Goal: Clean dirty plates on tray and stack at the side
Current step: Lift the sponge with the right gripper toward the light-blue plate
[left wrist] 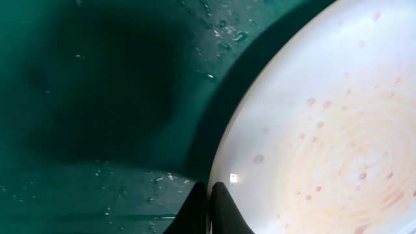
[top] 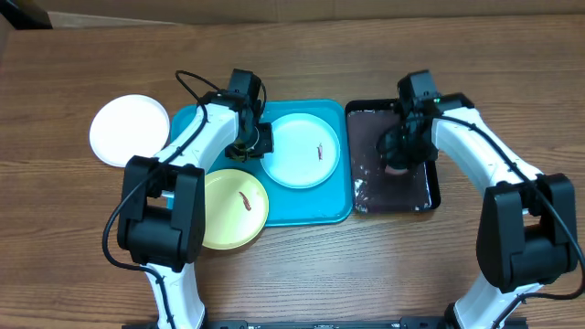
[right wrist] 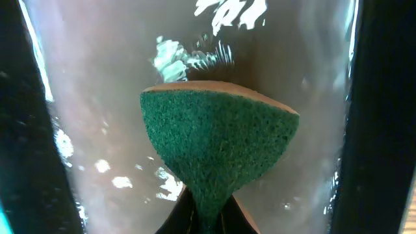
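Note:
The turquoise tray holds the light cyan plate, which has a brown smear. My left gripper is at that plate's left rim. In the left wrist view the fingers are shut on the plate's edge over the wet tray. The yellow-green plate, also smeared, lies on the tray's lower left corner and overhangs it. The white plate lies on the table left of the tray. My right gripper is shut on a green sponge.
A glossy black tray with water in it stands right of the turquoise tray, under my right gripper; its wet floor and dark rim fill the right wrist view. Bare wooden table surrounds the trays.

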